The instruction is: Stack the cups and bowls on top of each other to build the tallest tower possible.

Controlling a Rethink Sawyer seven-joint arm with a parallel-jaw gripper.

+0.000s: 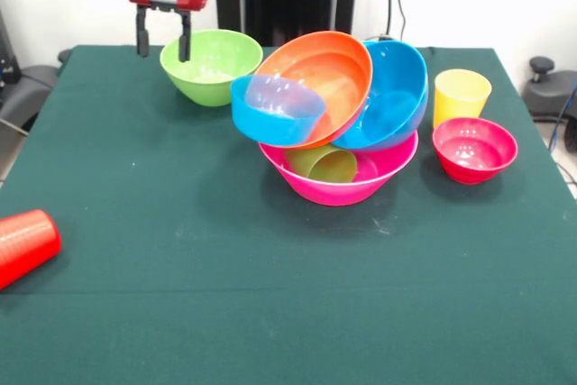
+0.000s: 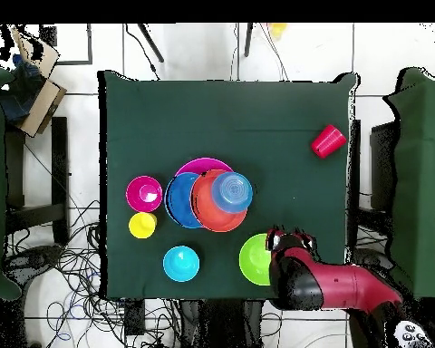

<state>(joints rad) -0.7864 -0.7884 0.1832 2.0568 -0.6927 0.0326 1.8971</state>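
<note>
The tower stands mid-table. Its base is the pink bowl (image 1: 338, 188) (image 2: 203, 164), with a green cup (image 1: 323, 164) lying inside. An orange bowl (image 1: 325, 83) (image 2: 217, 213) and a large blue bowl (image 1: 397, 96) (image 2: 178, 201) lean tilted on it. A small translucent blue bowl (image 1: 275, 110) (image 2: 231, 188) sits on the orange one. Standing apart are the lime green bowl (image 1: 212, 65) (image 2: 256, 259), a yellow cup (image 1: 462, 95) (image 2: 142, 225), a magenta-red bowl (image 1: 474, 149) (image 2: 144, 193) and a cyan bowl (image 2: 181, 263). A red cup (image 1: 25, 242) (image 2: 328, 141) lies on its side. My gripper (image 1: 163, 50) (image 2: 289, 237) hangs open and empty beside the lime bowl's rim.
The green table (image 1: 180, 313) ends just past the lying red cup in the front view. In the overhead view the red arm (image 2: 339, 288) reaches in over the table's bottom right edge. Cables (image 2: 76, 272) cover the floor there, and a cardboard box (image 2: 35, 86) sits at the upper left.
</note>
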